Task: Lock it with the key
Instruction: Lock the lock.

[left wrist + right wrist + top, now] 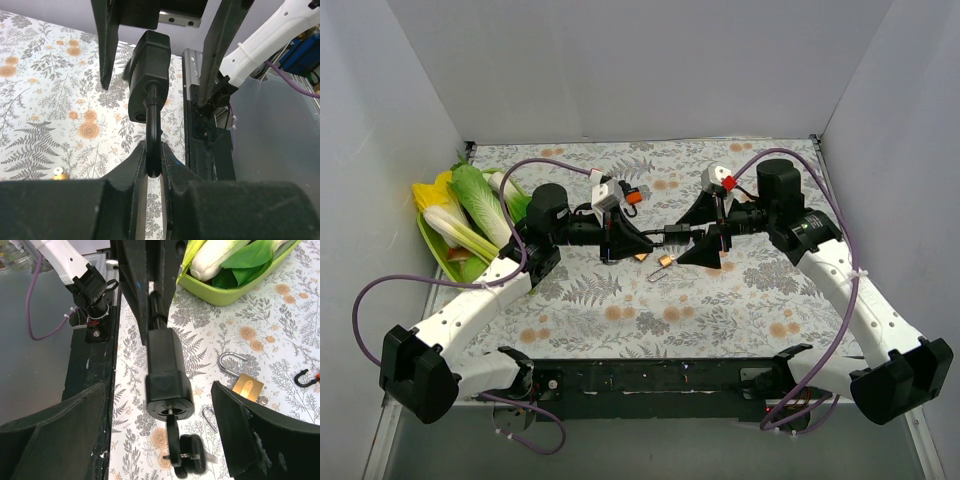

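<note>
Black lock [162, 360] held in air between both grippers. We see key [173, 432] stuck in its end face, on right gripper's side. Left gripper [154, 167] clenched on lock's shackle [153, 125]. Right gripper [160, 390] spread wide, one finger either side of lock body, touching neither lock nor key. Brass padlock [246, 386] lies on table [280, 340] just beneath right gripper. We note green tray [225, 292] well left of left gripper.

Tray [468, 268] holding vegetables [470, 200] sits at the worktop [720, 310] left edge. Small padlock [665, 261] lies centrally, just before the raised lock [675, 232].
</note>
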Available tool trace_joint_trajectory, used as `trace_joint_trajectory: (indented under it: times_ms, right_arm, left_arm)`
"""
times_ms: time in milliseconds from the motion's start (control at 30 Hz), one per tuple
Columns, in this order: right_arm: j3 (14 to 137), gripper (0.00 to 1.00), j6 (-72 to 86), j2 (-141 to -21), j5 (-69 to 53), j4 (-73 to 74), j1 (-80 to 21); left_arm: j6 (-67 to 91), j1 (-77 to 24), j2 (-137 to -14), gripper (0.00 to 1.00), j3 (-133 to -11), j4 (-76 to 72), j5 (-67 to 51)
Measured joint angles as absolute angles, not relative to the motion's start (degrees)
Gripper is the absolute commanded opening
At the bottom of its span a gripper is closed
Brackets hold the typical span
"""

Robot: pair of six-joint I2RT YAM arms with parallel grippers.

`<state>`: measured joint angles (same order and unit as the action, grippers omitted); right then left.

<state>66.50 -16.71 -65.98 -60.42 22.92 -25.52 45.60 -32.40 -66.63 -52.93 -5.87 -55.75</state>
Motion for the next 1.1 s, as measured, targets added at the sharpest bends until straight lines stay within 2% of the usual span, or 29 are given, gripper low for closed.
trace_joint_trajectory:
  times_ms: [300,500,600,633,667,800,833,867,1100]
  right_arm:
    - [65.69,0.96,-21.04,-68.86,-61.69,23.57,-25.54]
    - [65.65,0.85,-23.03,-68.9,-62.54,22.79,-26.68]
    - [65.65,0.7,-24.29,-68.97,-62.81,22.76,-27.38]
    - [65.65,0.58,-24.62,-68.99,-62.81,22.85,-27.59]
    - [65.67,0.54,-25.08,-69.01,-62.76,22.94,-27.83]
    - [65.69,0.26,-26.89,-69.19,-65.17,24.58,-28.53]
    - [65.78,0.04,-26.94,-69.12,-64.6,25.08,-28.84]
    - [65.87,0.01,-27.09,-69.14,-64.34,25.02,-28.99]
    - [67.44,0.01,-27.14,-70.7,-64.05,27.22,-28.99]
  left_arm:
    - [49.67,-32.4,-66.96,0.0,-55.27,-8.21,-58.37]
    - [51.81,-32.4,-67.31,0.0,-55.27,-8.69,-58.98]
    - [52.45,-32.4,-67.42,0.0,-55.27,-8.67,-58.96]
    - [52.58,-32.4,-67.44,0.0,-55.27,-8.67,-58.96]
    - [52.73,-32.4,-67.46,0.0,-55.27,-8.62,-58.98]
    - [53.1,-32.14,-67.75,0.0,-55.35,-9.21,-59.33]
    - [53.41,-31.59,-67.81,0.0,-55.44,-8.97,-60.45]
    - [53.47,-31.48,-67.79,0.0,-55.51,-8.91,-60.51]
    - [51.42,-31.62,-67.94,0.0,-55.7,-6.92,-60.03]
